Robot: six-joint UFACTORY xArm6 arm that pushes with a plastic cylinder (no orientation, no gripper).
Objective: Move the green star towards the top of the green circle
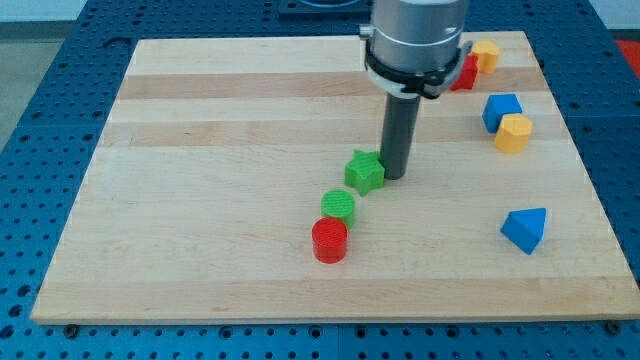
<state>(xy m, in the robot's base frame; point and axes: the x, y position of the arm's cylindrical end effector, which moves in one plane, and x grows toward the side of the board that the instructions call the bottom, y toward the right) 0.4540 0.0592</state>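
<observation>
The small bright-green plastic star block sits just above and slightly to the view's right of the flat green plastic circle block, near it but with a thin strip of wood showing between them, so it already looks close to where the task wants it. My tip, the lower end of the dark rod, stands on the pale wooden tabletop directly against the star's right-hand side, touching it or very nearly so. There are no jaws on this arm to be apart or together; the rod only pushes. The main risk, as I judge it, is overshoot: a push from this side drives the star toward the view's left, and with so little gap left it could slide past the circle's top or knock into the circle and shove it down onto the red plastic cylinder block, which lies just below the circle and seems to touch it. A star's points also give an uneven contact face, so an off-centre push may spin it rather than carry it straight. The star itself looks squat and ribbed on top, lying flat, with short blunt arms and a slightly darker shade on its side walls; it appears light enough to skid easily.
</observation>
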